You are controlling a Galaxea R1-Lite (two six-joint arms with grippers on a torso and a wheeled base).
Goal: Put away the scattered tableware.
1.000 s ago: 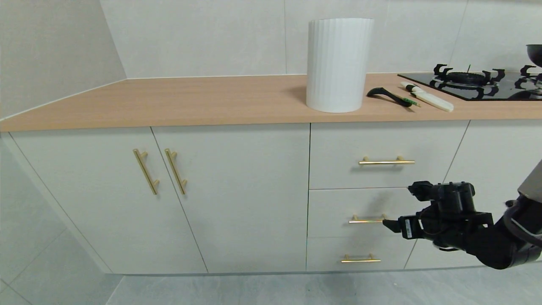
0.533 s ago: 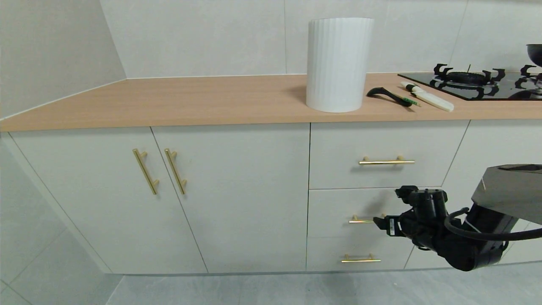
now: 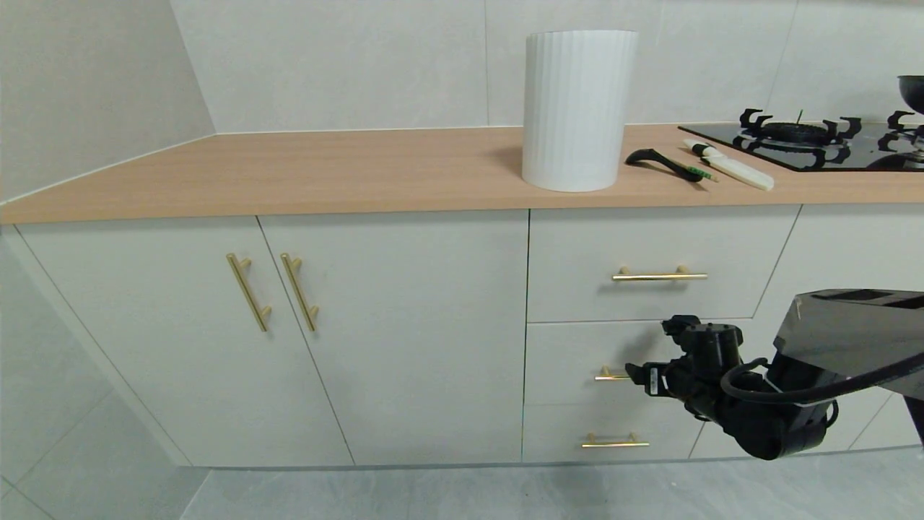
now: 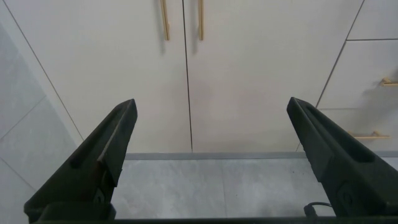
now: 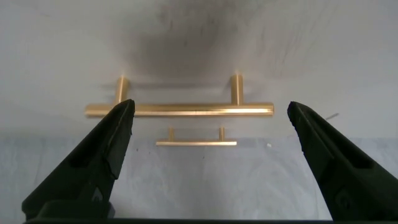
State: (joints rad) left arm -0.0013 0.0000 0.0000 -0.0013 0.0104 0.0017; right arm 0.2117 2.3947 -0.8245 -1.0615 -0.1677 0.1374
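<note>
A long wooden countertop [image 3: 325,170] runs over pale cabinets, and on it stands a tall white ribbed cylinder [image 3: 577,108], the landmark for everything here. Below the cylinder and off to its left is a pair of cabinet doors [image 3: 289,332] with two slanted gold handles side by side. Directly below the cylinder is a stack of three drawers [image 3: 650,245], each with a gold bar handle. To the cylinder's right, at the far end of the counter, sits a black gas hob [image 3: 801,141]. Below the cylinder and slightly to its right, the black right gripper [image 3: 639,375] is at the middle drawer handle [image 3: 610,374]. From the right wrist, its two fingers are spread wide, with that handle [image 5: 180,110] spanning the gap between them; whether they touch it cannot be told. The bottom drawer handle [image 5: 196,142] shows just past it. The left gripper [image 4: 211,112] has its fingers wide apart too, holding nothing, and faces the foot of the doors below and left of the cylinder. The scattered tableware lies on the counter just right of the cylinder: a black ladle [image 3: 660,162] nearest it, then a white-handled utensil [image 3: 733,170] between the ladle and the hob.
</note>
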